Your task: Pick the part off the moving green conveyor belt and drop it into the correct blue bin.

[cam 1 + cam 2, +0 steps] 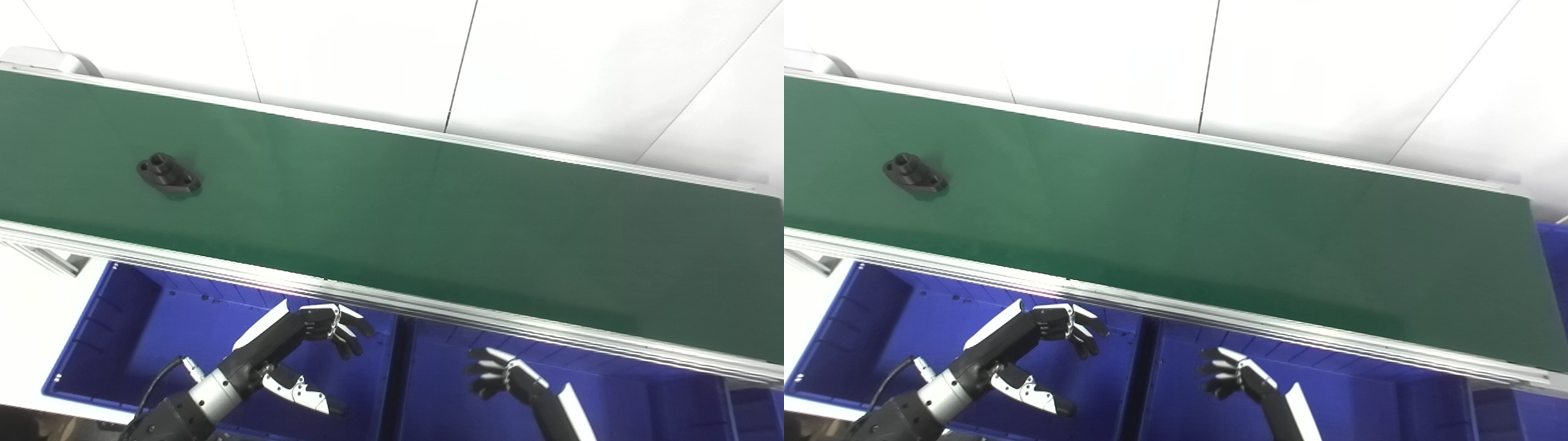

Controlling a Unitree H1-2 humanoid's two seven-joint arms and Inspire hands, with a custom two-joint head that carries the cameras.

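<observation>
A black flanged part (168,174) with a raised collar lies on the green conveyor belt (429,226), at its far left; it also shows in the right eye view (914,174). My left hand (294,349) is open and empty, hovering over the left blue bin (104,343) below the belt's near rail, well right of and below the part. My right hand (505,380) is open and empty over the middle blue bin (643,398).
The belt's aluminium near rail (392,300) runs between the hands and the belt. A third blue bin (1552,245) shows at the right edge. A white wall (551,73) stands behind the belt.
</observation>
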